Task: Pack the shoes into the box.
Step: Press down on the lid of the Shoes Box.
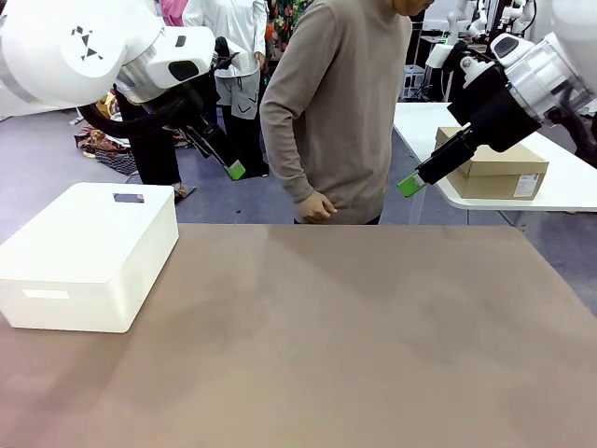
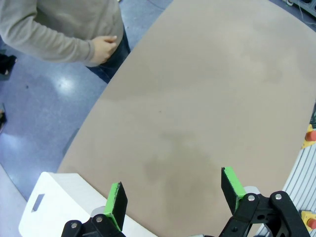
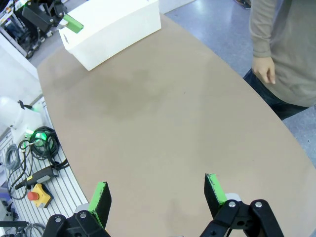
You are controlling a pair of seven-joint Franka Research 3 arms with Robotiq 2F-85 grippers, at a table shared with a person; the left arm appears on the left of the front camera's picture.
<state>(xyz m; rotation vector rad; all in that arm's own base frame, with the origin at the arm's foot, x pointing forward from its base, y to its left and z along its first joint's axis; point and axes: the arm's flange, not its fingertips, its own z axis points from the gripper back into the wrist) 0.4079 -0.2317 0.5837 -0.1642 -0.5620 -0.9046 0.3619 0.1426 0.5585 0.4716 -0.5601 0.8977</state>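
Claws, left (image 2: 172, 193) and right (image 3: 157, 197), gape wide, holding nothing.

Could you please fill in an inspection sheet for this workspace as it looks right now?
Surface: brown table, bare across the middle.
Job's things: nothing seen on the table.
Clutter: white plastic box at the robot's left.
Grippers: left tool open, raised, holding nothing; right tool open, raised, holding nothing.
Cables: black cables and a red stop button beside the table.
Surroundings: person at the far edge, hand by the hip; cardboard box on another table.
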